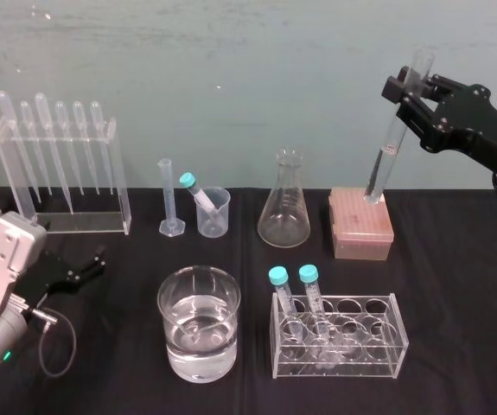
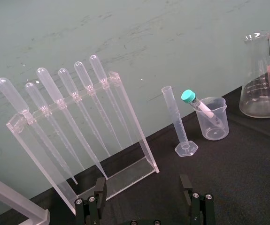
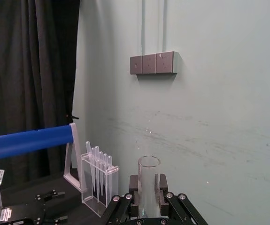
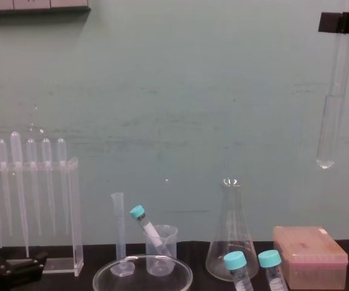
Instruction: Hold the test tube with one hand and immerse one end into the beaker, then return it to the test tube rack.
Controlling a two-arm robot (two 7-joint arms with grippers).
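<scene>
Clear test tube (image 1: 393, 138) near-upright, aloft above pinkish-orange box (image 1: 360, 229); half-full beaker (image 1: 170, 344) well apart, nearer.

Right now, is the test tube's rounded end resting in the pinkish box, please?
No: the chest view shows the test tube hanging well above the pinkish box, held by the right hand.

On the black cloth (image 1: 455, 328), a clear stand (image 1: 62, 220) at the back left holds six pipettes (image 1: 60, 143) hanging in a row. To its right stand a thin cylinder (image 1: 168, 203) and, just beside it, a small cup (image 1: 214, 216) with a teal-capped tube (image 1: 196, 190) leaning in it, then a flask (image 1: 284, 207). Nearer, a clear rack (image 1: 339, 346) carries two capped tubes (image 1: 281, 294) at its left end. A pale green wall (image 1: 231, 78) lies behind.
</scene>
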